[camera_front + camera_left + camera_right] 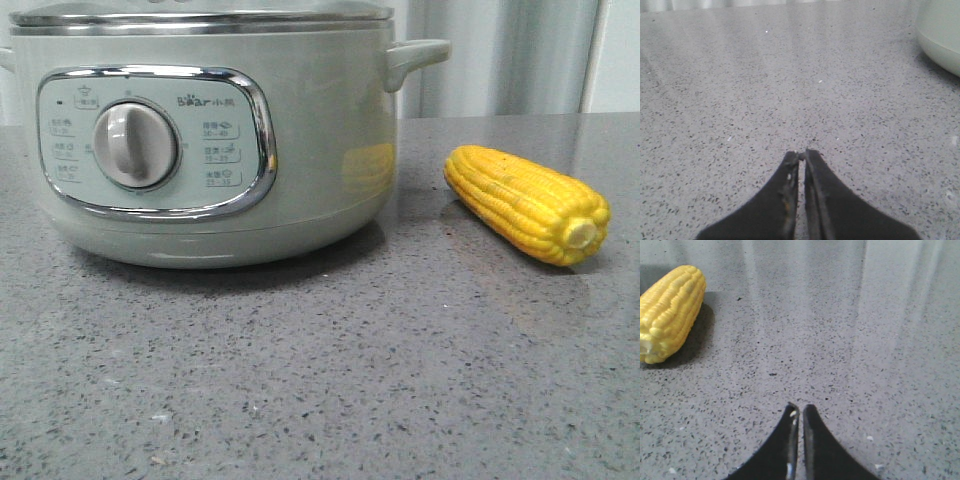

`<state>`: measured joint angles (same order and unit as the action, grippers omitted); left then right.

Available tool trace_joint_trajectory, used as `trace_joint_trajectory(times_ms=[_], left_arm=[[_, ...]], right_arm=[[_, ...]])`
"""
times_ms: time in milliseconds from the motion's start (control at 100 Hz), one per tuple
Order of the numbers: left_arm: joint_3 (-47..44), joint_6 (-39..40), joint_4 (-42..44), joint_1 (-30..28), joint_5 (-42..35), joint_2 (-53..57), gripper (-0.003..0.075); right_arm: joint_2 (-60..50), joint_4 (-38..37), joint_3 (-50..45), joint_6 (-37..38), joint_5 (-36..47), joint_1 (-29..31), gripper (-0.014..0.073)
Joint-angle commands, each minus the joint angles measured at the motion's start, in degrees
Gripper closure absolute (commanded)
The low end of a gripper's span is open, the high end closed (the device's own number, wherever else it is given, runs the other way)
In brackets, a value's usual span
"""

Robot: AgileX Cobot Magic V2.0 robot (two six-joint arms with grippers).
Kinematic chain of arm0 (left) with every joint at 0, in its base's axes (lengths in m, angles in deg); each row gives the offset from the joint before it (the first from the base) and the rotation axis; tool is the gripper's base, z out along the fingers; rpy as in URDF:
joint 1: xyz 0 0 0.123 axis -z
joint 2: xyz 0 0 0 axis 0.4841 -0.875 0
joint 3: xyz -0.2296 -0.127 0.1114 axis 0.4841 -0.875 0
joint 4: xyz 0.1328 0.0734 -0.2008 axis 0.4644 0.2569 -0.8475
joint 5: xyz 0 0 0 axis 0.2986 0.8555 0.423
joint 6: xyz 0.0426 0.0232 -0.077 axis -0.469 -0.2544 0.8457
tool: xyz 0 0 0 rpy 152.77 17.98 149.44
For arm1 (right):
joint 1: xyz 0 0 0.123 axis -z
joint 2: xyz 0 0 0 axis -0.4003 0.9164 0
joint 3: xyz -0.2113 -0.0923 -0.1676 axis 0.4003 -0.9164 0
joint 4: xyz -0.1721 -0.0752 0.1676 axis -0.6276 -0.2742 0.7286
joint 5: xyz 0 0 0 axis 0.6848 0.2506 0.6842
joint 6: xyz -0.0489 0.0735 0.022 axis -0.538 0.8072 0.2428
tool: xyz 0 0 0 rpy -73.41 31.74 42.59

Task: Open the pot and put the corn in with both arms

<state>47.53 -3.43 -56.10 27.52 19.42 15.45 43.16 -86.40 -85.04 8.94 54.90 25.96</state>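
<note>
Worktop: grey speckled stone, broad bare stretch in front of the pot; far edge meets pale curtains behind the pot. Pot is the landmark: sage-green, dial facing the camera, lid seems on w/ steel rim showing at top, one side handle sticking out toward the corn. Corn lies on the worktop just to the right of the pot, apart from it, stub end pointing toward the camera. Left end effector: fingers pressed together, nothing held, low over bare worktop on the pot's left side; only a sliver of pot wall shows in its view. Right end effector: also closed & empty, on the far side of the corn from the pot.

Risks, as I judge: lid not yet lifted; corn is round, could roll off if nudged by a closed tip; pot handle overhangs near the corn, so an arm reaching there may clip it; both arms converging over the pot could foul each other. Room is ample on both sides of the pot & in front.
</note>
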Motion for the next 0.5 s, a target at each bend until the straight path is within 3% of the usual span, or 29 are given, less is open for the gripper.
trace_joint_trajectory(times_ms=[0, 490], left_arm=[[-0.4, 0.3, -0.2, 0.5, -2.0, 2.0, 0.0741], [-0.4, 0.2, 0.2, 0.5, -6.1, 2.0, 0.0741]], right_arm=[[-1.1, -0.6, -1.2, -0.3, 0.9, 0.2, 0.0652], [-1.1, -1.7, -1.2, -0.3, 1.7, 0.2, 0.0652]])
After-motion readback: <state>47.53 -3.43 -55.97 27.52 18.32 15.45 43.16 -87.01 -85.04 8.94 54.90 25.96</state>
